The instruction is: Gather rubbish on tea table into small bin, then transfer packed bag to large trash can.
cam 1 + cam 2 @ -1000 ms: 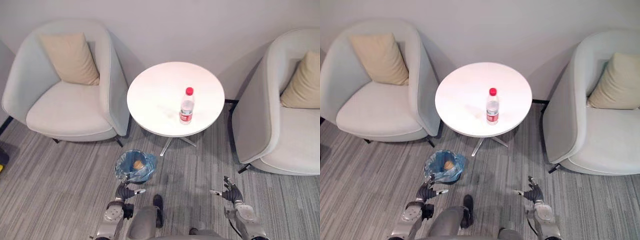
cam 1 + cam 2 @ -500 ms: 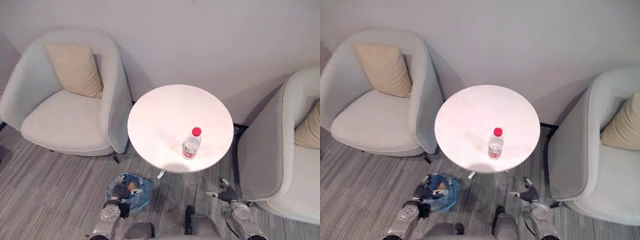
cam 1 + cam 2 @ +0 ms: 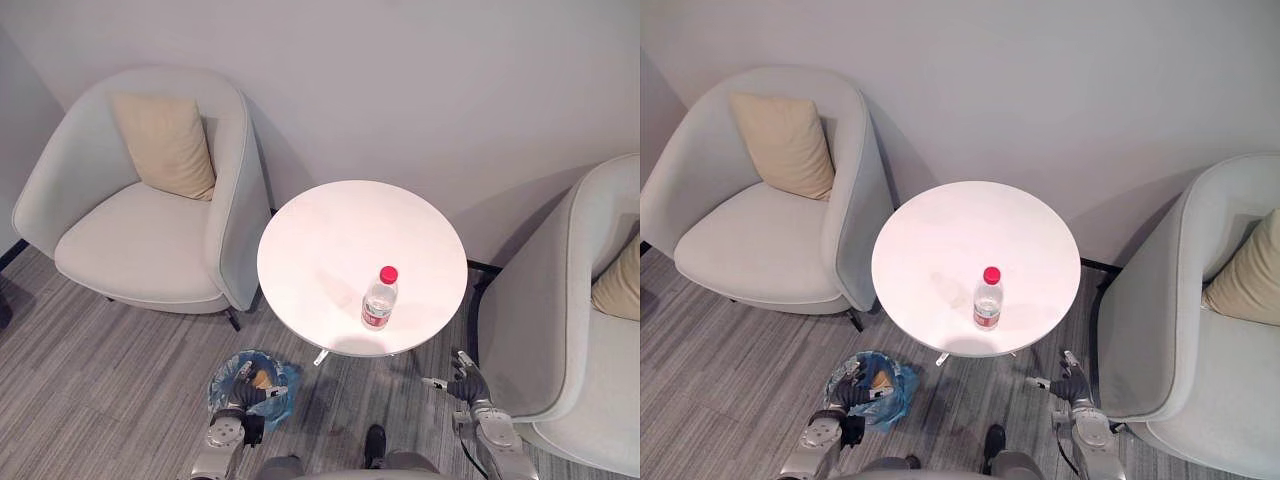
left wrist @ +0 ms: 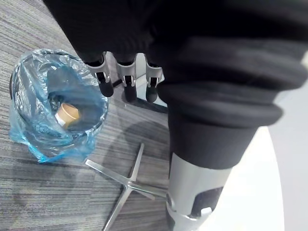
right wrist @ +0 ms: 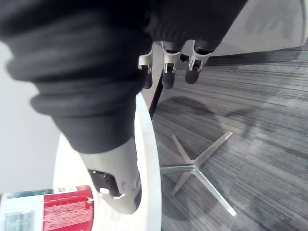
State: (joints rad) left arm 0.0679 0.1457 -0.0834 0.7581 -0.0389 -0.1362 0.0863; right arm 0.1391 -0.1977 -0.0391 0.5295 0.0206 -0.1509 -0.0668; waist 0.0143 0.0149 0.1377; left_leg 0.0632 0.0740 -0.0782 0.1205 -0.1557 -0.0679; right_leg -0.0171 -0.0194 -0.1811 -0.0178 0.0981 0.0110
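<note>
On the round tea table (image 3: 330,235) stands one red-capped water bottle (image 3: 379,298), upright near the front edge. A hasty reach from below could clip the rim or tip the bottle so it rolls off. Both hands are low, fingers relaxed and holding nothing: the left hand (image 4: 126,79) by the one blue-lined small bin (image 4: 36,137), which holds one tan-topped scrap (image 4: 66,114), and the right hand (image 3: 468,383) close to the table's rim. Two armchairs (image 3: 140,235) and two cushions (image 3: 165,145) flank the table.

Pale armchair (image 3: 130,245) with beige cushion (image 3: 165,145) at left, second armchair (image 3: 545,320) with tan cushion (image 3: 620,285) at right; grey wall (image 3: 400,80), striped carpet (image 3: 90,380).
</note>
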